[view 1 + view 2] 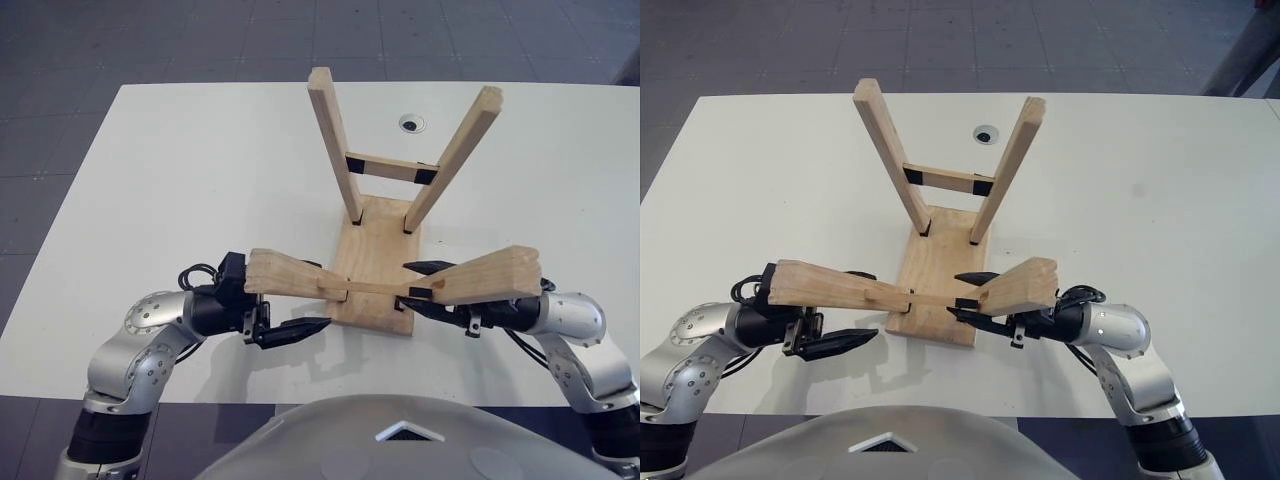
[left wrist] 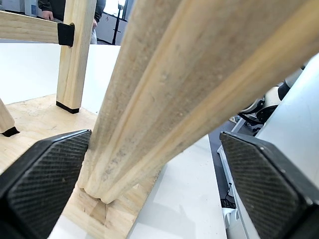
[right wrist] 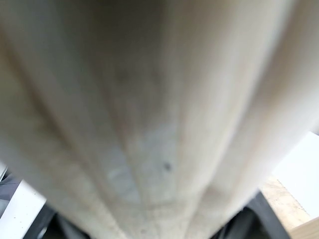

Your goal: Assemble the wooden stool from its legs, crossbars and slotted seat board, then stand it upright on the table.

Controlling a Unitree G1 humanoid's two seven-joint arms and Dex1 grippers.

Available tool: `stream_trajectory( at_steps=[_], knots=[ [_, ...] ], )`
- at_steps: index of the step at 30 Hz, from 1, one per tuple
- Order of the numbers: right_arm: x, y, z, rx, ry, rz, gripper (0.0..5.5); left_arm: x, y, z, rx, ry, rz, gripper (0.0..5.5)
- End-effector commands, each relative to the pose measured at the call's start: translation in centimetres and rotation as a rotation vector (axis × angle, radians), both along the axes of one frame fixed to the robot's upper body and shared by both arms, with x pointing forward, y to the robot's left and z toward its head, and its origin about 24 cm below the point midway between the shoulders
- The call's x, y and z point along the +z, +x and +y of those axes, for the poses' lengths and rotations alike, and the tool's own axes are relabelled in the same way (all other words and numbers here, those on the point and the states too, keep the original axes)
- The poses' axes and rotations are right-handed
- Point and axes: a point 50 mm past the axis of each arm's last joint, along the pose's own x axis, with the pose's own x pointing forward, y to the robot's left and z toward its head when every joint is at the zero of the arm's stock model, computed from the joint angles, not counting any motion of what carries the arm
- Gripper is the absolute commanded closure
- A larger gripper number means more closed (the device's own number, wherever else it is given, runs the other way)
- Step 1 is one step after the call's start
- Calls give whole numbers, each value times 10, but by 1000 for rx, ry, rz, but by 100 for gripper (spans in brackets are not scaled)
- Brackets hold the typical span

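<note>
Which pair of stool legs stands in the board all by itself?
The far pair, joined by its crossbar, upright in the seat board and untouched. The near pair is between the left tool and right tool.

I work in what looks like a lab or an office room. My bench is a wide white table with a smooth top, the kind used for desks. A round cable hole with a dark ring sits in it at 12 o'clock, near the far edge. Around the table, from 9 through 12 to 3 o'clock, lies a floor of dark grey square tiles with thin seams, as laid in offices and test rooms.
</note>
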Motion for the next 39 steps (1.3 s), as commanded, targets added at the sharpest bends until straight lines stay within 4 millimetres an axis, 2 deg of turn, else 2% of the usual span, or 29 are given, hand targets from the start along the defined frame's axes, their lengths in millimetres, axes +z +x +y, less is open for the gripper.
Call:
stream_trajectory(
  at_steps=[1, 7, 18, 25, 31, 35, 39],
  knots=[
    [-38, -10, -10, -71, -208, 200, 348, 2, -5, -5, -65, -17, 14, 75],
    [-41, -27, -4, 4, -238, 149, 348, 3, -4, -4, -65, -15, 14, 75],
    [-44, -32, 2, 12, -268, 64, 348, 4, -4, -3, -68, -9, 17, 75],
    [-47, -29, 3, -20, -270, 87, 348, 4, -6, -2, -71, -9, 22, 75],
    [-73, -27, -1, -48, -392, 188, 348, 5, -6, -4, -74, -11, 22, 75],
    [-99, -28, -5, -32, -575, 245, 348, 4, -7, -4, -66, -11, 24, 75],
    [-97, -18, -8, -16, -611, 224, 348, 3, -7, -6, -56, -10, 25, 75]
  ],
)
